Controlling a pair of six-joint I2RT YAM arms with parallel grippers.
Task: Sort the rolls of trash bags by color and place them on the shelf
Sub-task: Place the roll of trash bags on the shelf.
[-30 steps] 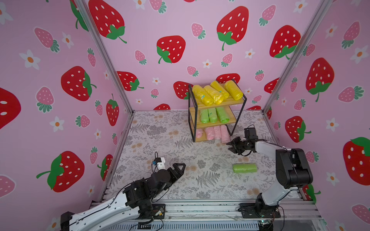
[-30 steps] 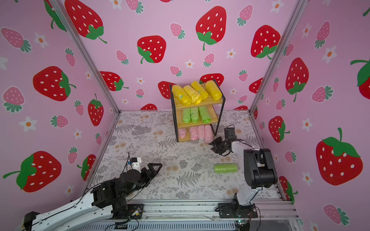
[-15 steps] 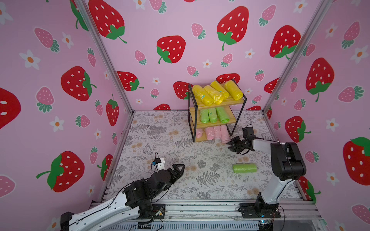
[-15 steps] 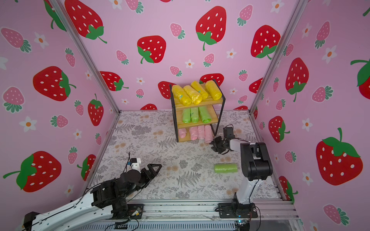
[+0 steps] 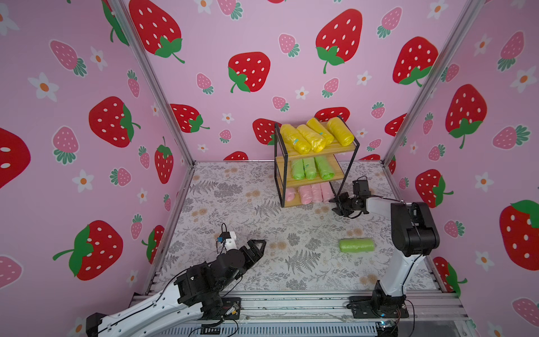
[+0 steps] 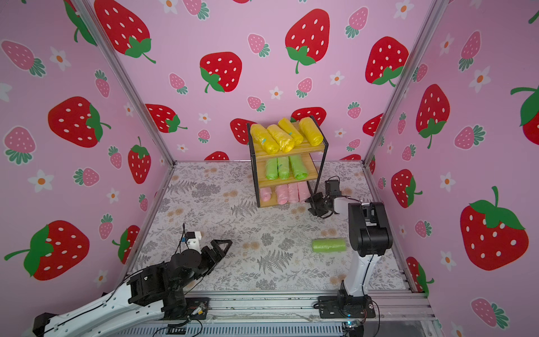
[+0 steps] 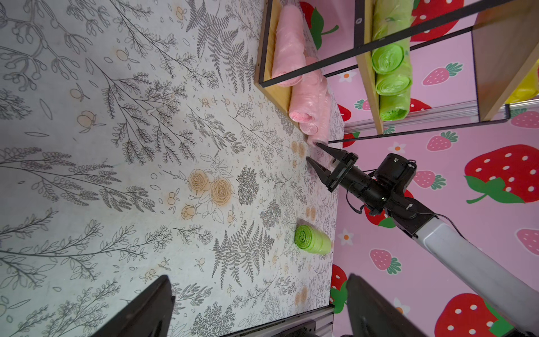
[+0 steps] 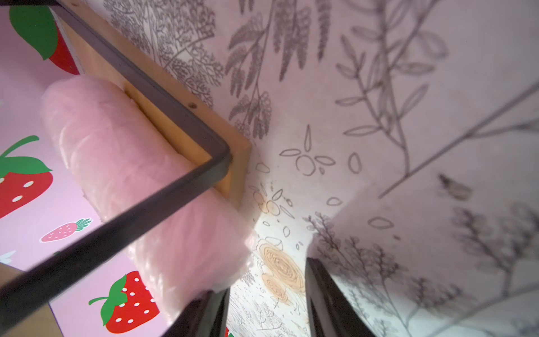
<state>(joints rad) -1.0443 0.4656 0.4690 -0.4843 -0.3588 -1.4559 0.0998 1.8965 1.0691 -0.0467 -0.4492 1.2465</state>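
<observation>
**Eleven rolls shelved, one green roll out on the mat**

We're reading left to right, placing everything off the shelf (image 5: pixel 285 170). The left gripper (image 5: pixel 259 243) is held up clear of the floral mat (image 5: pixel 233 204), well out in front of the shelf and off its left side. In the left wrist view its fingers (image 7: pixel 151 312) are standing wide apart with nothing between them.

On the shelf we're counting four yellow rolls (image 5: pixel 316 135) lying on the top tier, three green rolls (image 5: pixel 310 168) on the middle tier and four pink rolls (image 5: pixel 309 193) on the bottom tier. The rightmost pink roll (image 8: pixel 140 181) is sticking out past the shelf's front edge at the right corner.

The right gripper (image 7: pixel 312 151) is sitting low at that same corner, jaws parted and gripping nothing. One fingertip is touching or just beside that roll's end; we're not able to tell which.

The fourth green roll (image 5: pixel 356 245) is lying on its side on the mat, in front of the shelf and past its right side, well apart from it and from both grippers.
</observation>
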